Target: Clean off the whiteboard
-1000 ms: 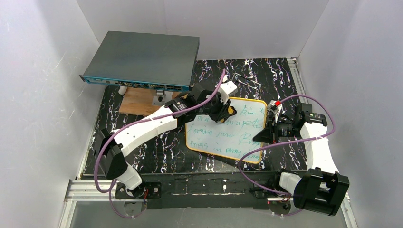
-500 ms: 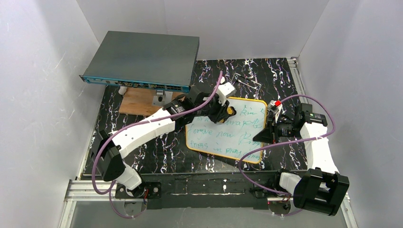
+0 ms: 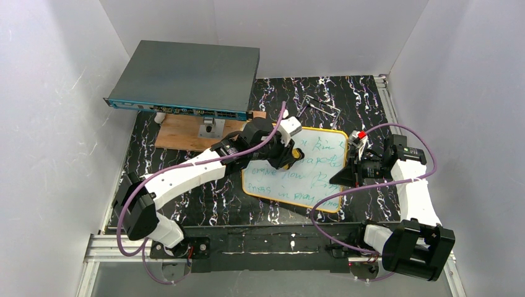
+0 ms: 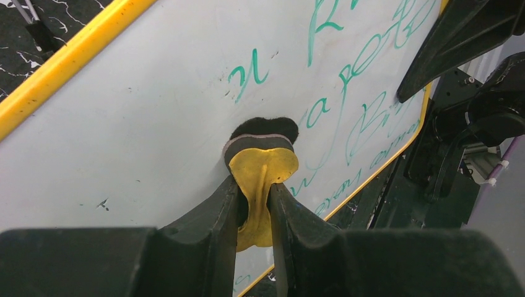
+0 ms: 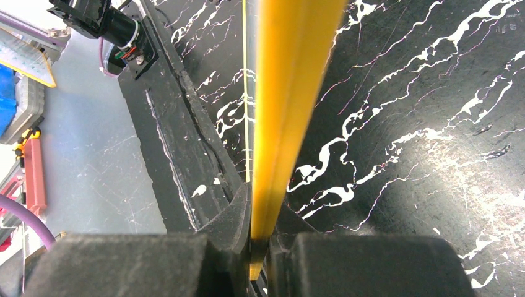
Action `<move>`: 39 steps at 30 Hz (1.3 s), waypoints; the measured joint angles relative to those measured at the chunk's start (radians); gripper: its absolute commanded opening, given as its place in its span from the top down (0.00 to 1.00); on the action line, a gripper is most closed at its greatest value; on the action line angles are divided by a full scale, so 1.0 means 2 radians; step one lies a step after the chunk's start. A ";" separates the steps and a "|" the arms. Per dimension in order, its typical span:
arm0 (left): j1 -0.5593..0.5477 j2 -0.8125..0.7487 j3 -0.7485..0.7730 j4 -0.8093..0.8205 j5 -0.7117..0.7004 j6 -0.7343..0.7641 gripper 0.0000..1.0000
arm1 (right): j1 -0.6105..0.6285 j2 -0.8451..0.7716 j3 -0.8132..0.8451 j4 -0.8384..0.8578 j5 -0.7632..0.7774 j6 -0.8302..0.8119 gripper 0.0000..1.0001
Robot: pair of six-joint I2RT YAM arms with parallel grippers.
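The whiteboard (image 3: 316,176) lies on the black marbled table (image 3: 204,192), right of centre, with its middle directly under the left gripper (image 3: 291,154). That claw's jaws are pinched on a yellow eraser (image 4: 261,166), whose dark felt is pressed against the board's surface. The right gripper (image 3: 354,166) sits at the board's right edge, its jaws clamped on that edge. The board is white with rounded corners and a thin yellow-orange frame. Green handwriting covers most of it, while the patch left of the eraser is blank except for a few specks.
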 measured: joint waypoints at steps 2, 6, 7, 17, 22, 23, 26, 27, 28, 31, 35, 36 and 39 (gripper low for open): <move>0.000 0.000 0.000 0.000 -0.001 0.000 1.00 | 0.000 0.000 0.000 0.000 0.000 0.000 0.99; -0.001 0.002 0.007 -0.008 -0.005 0.001 1.00 | 0.000 0.000 0.000 0.000 0.000 -0.001 0.99; -0.002 0.004 0.012 -0.015 -0.007 0.001 1.00 | 0.000 0.000 0.000 0.000 0.000 -0.001 0.99; -0.007 0.041 0.105 -0.060 -0.024 0.025 1.00 | 0.000 0.000 0.000 0.000 0.000 0.002 0.99; -0.006 0.048 0.131 -0.061 -0.035 0.036 1.00 | 0.000 -0.001 0.000 0.000 0.000 0.002 0.99; -0.006 0.048 0.133 -0.061 -0.036 0.038 1.00 | 0.000 -0.001 0.000 0.000 0.000 0.002 0.99; -0.006 0.049 0.133 -0.061 -0.036 0.040 1.00 | 0.000 -0.001 0.000 0.000 0.000 0.004 0.99; -0.006 0.049 0.133 -0.061 -0.036 0.041 1.00 | 0.000 -0.001 0.000 0.000 0.000 0.004 0.99; -0.006 0.049 0.133 -0.061 -0.036 0.041 1.00 | 0.000 -0.001 0.000 0.000 0.000 0.004 0.99; -0.006 0.047 0.124 -0.052 -0.034 0.041 1.00 | 0.000 -0.001 0.000 0.000 0.000 0.005 0.99; -0.004 0.033 0.098 -0.034 -0.030 0.039 1.00 | 0.000 -0.001 0.000 0.000 0.000 0.002 0.99; -0.003 0.030 0.089 -0.031 -0.028 0.039 1.00 | 0.000 -0.001 0.000 0.000 0.000 0.002 0.99; -0.002 0.021 0.066 -0.028 -0.022 0.035 1.00 | 0.000 -0.002 0.000 0.000 0.000 0.002 0.99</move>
